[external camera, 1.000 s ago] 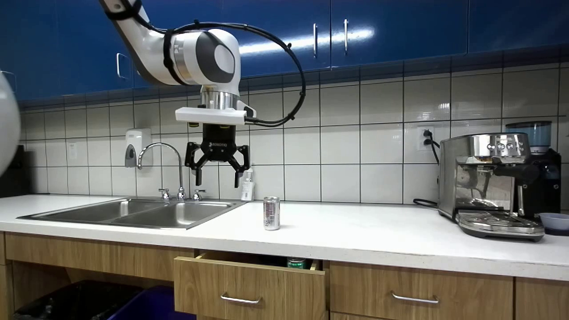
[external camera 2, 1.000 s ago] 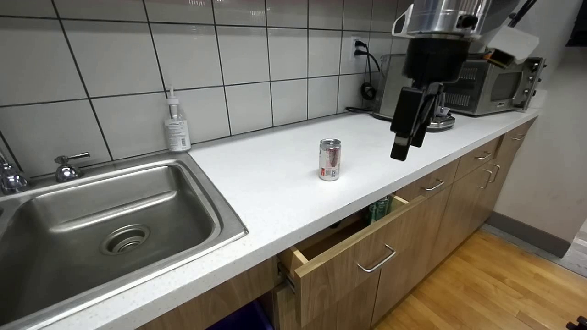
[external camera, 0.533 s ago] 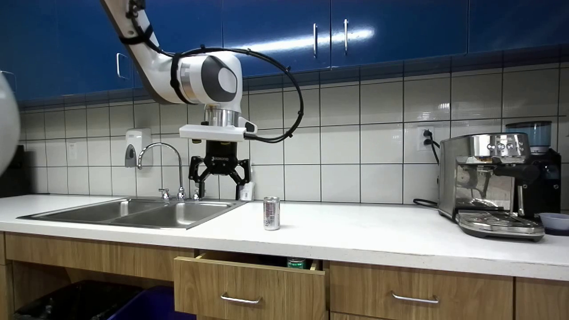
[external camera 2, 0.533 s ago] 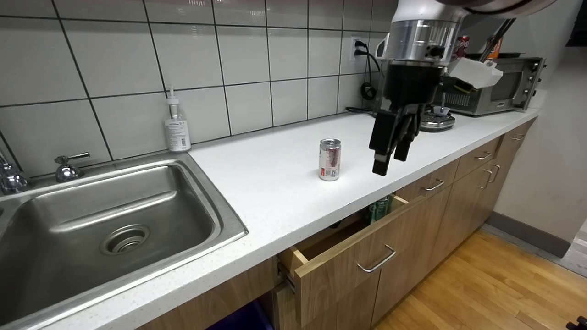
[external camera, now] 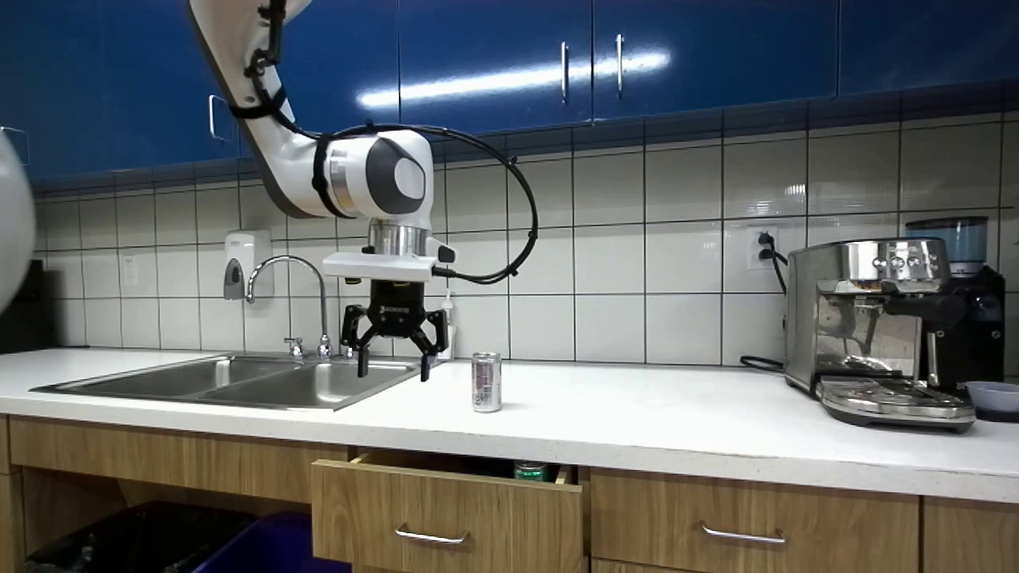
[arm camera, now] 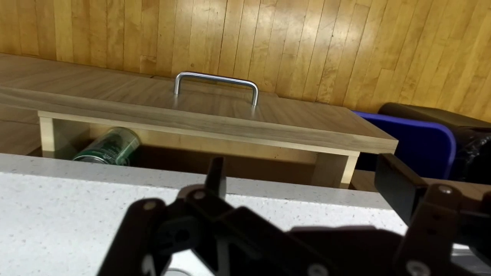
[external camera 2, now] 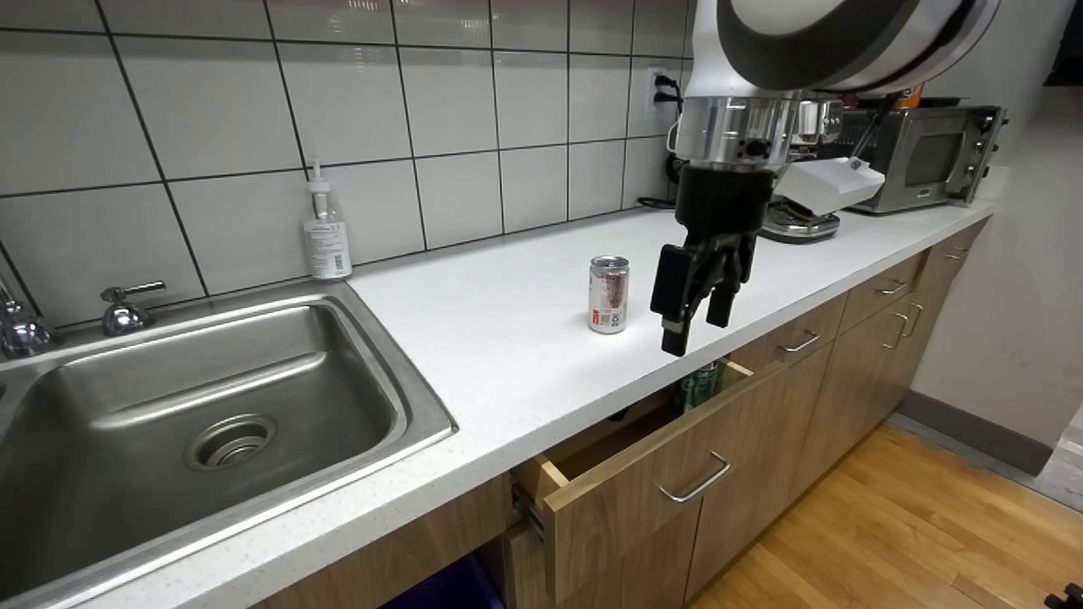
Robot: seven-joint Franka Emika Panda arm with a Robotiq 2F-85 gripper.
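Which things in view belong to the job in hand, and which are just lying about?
Likely in the job:
gripper, open, holding nothing
upright silver can, close by
pulled-out drawer
green can inside the drawer

Just about:
pump bottle
sink
coffee machine
countertop oven
blue bin

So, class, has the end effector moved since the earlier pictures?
Yes, downward: in an exterior view, the end effector now hangs lower relative to the faucet than a second ago.
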